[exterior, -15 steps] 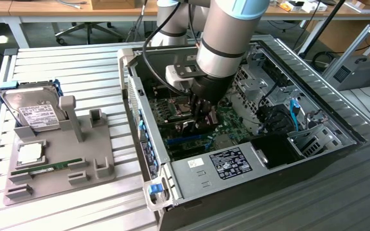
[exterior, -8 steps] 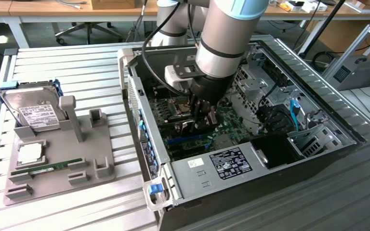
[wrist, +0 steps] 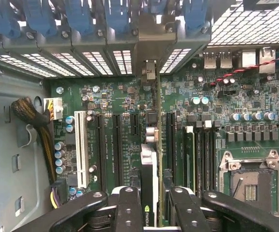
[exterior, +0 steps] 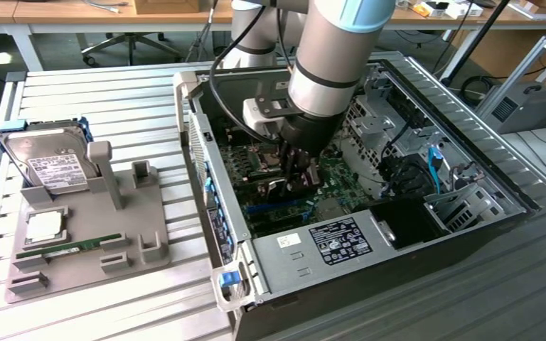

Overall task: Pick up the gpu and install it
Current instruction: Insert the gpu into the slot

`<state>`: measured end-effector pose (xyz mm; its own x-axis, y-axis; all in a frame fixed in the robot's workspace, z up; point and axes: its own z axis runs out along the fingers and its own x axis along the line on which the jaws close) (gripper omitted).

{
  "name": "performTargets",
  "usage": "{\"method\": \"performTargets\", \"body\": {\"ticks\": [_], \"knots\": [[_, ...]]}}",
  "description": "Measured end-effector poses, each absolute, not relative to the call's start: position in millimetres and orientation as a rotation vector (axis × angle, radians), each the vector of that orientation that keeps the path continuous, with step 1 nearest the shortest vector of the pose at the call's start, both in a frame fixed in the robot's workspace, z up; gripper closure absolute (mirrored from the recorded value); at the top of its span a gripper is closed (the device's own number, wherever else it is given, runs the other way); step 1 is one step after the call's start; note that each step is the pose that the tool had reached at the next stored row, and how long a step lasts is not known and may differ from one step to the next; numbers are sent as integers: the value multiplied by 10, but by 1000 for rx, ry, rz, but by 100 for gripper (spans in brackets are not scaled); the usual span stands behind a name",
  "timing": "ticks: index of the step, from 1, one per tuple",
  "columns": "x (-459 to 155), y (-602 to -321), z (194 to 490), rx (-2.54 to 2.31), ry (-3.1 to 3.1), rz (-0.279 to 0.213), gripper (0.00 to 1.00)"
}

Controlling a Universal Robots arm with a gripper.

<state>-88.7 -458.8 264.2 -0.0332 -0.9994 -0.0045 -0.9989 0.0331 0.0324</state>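
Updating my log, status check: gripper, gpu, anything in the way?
Gripper shut on gpu. It hangs edge-on over motherboard slots, inside the case. No obstruction visible beneath.

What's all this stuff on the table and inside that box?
grey metal computer case: one, open, exterior view's right.
green motherboard: one, inside the case.
green gpu card with black cooler: one, edge-on over the motherboard.
grey plastic holder: one, exterior view's left.
silver hard drive with white label: one, propped on the holder.
narrow green memory stick: one, on edge in the holder.
silver square chip: one, on the holder.
robot arm: one, grey, inside the case.
gripper: one, black, shut on the gpu card.
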Motion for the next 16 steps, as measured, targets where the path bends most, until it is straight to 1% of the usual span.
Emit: {"method": "performTargets", "body": {"ticks": [16], "knots": [[-908,-4587,2612,2170,-2244,-41,73]]}}
